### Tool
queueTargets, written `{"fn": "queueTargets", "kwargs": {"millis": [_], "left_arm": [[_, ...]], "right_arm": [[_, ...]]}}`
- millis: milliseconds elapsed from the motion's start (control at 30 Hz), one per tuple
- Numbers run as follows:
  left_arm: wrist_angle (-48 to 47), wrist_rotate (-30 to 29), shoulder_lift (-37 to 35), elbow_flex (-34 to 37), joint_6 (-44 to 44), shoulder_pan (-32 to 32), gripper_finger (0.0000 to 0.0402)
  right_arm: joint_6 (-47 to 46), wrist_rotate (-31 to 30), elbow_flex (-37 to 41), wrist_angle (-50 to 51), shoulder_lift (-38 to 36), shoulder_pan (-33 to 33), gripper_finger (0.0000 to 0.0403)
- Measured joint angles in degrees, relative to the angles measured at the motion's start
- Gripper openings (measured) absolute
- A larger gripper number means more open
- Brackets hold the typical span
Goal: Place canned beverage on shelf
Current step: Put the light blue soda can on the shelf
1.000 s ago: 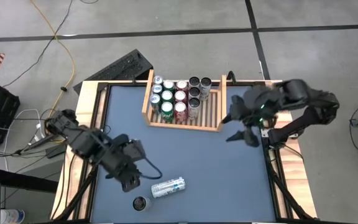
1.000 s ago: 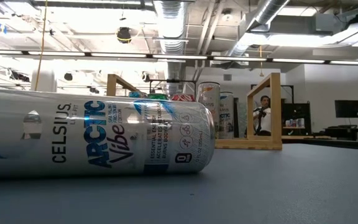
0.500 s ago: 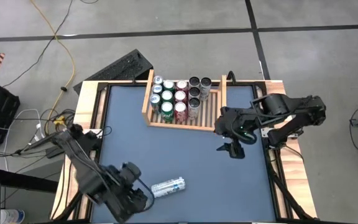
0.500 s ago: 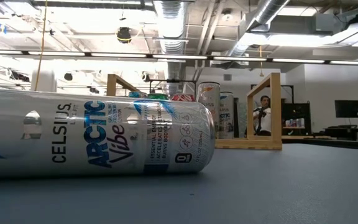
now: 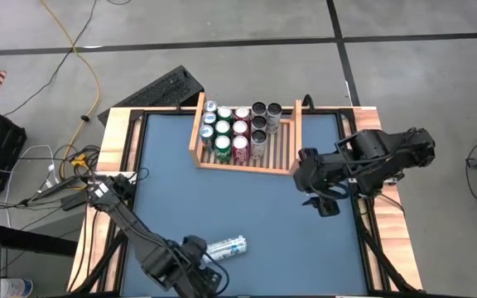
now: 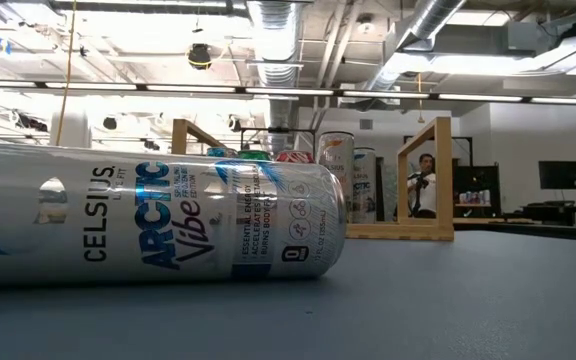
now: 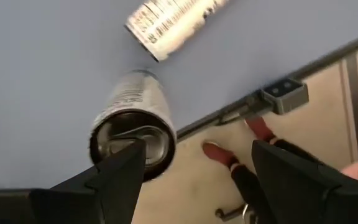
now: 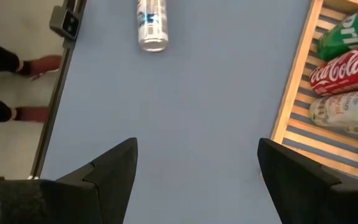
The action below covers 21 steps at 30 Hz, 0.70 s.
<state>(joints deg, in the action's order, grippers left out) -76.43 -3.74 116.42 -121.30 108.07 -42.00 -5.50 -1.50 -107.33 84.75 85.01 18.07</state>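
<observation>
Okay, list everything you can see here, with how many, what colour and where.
Table: one, blue-grey top with a wooden rim, centre.
Shelf: one, light-brown wood, far edge of the table.
Cans on the shelf: a dozen or more, green, red, silver and dark, standing in rows.
Lying can: one, silver with blue print, on its side near the front edge.
Standing can: one, dark top, upright beside the lying can, below the left gripper.
Slab-like box: one, black, behind the table.
Cable: one, yellow, on the floor.
Person's shoes: two, red, on the floor by the front edge.
Left gripper: open, above the standing can.
Right gripper: open, over bare table beside the shelf.
</observation>
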Motion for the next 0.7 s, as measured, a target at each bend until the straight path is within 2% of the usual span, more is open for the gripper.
{"fn": "queueTargets", "kwargs": {"millis": [100,167,300,367,700], "left_arm": [[-2.45,-1.68,-0.07,-0.04,3.39,0.04,0.0279],[-4.33,-0.83,-0.11,-0.04,4.11,0.18,0.0279],[-6.07,7.16,-0.13,0.36,3.80,0.58,0.0279],[-6.21,8.91,-0.08,0.66,2.97,0.82,0.0279],[-6.68,6.73,-0.07,0.66,-3.65,1.69,0.0279]], "right_arm": [[1.05,0.00,0.00,0.24,0.00,1.01,0.0320],[1.14,0.00,0.00,0.34,0.00,1.65,0.0320],[1.48,0.00,0.00,0.32,0.00,2.61,0.0320],[1.69,0.00,0.00,-0.07,0.00,2.87,0.0320],[1.67,0.00,-0.02,-1.49,0.15,2.92,0.0320]]}}
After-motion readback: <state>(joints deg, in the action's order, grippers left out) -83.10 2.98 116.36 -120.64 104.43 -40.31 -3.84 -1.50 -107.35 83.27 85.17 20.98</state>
